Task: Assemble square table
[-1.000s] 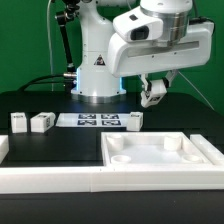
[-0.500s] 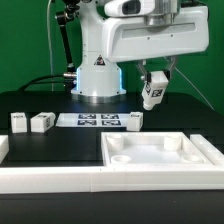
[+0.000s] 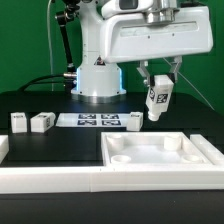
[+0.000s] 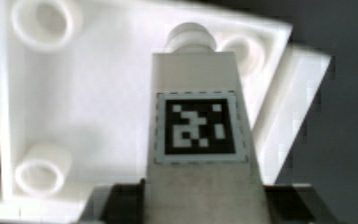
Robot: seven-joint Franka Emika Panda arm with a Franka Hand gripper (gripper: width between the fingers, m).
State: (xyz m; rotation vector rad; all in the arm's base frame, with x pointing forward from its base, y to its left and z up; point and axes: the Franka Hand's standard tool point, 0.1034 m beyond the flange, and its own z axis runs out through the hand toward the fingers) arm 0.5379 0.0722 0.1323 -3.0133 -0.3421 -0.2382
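Gripping is confirmed in both views: the gripper (image 3: pixel 158 84) is clenched on one leg block (image 3: pixel 157 102), which is held roughly upright in the air, clear of every surface. In the wrist view this leg block (image 4: pixel 197 120) is seen between the two fingers (image 4: pixel 114 197), its tag facing the camera and the square top (image 4: pixel 51 100) beneath it.

The square top (image 3: pixel 165 155) is laid flat on the desk (image 3: pixel 40 142), rim upward, near the front edge toward the exterior view's right, against the white rail (image 3: pixel 50 180). The carried leg block is positioned above the far edge of the top. Whether it is lined up with a corner socket (image 4: pixel 247 45) cannot be told.

Three more parts are laid on their sides along the far side of the desk: the left leg block (image 3: pixel 18 122), the second leg block (image 3: pixel 42 122) just beside it, and the third leg block (image 3: pixel 134 120) just beside the marker board (image 3: pixel 92 121), at the end toward the exterior view's right.

Progress is judged as early. No leg is seen seated, and the sockets in view are empty. The first insertion is taken to be the step in hand; all four legs are left to be fitted.
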